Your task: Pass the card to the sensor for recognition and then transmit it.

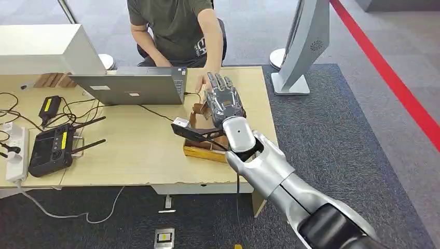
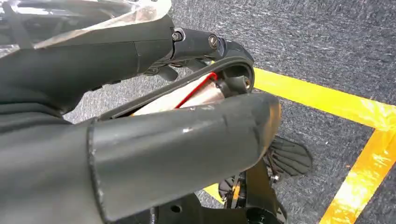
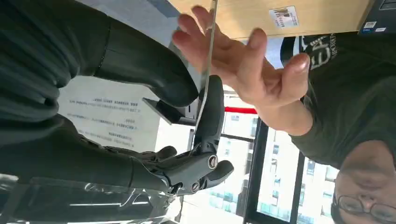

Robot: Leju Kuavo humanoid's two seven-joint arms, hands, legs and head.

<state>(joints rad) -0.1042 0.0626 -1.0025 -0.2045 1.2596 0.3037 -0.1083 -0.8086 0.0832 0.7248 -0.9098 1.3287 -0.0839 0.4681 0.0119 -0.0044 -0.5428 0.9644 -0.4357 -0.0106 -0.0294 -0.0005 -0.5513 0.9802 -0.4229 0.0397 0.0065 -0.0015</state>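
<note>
1. The right hand point(image 3: 187, 121) pinched the card point(image 3: 205, 60) between thumb and a finger, at the table's point(image 1: 135, 155) 2 o'clock corner.
2. A person's hand point(image 3: 243, 65) touched the card; the left hand's point(image 2: 140, 140) fingers: cannot tell.

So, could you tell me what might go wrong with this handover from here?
The right hand pinches the card only by its edge, so it could slip before the person's hand has a firm hold. Those fingers sit close to the robot's, so a pinch seems possible. The hand also hovers over the wooden stand, which a drop could hit.
</note>
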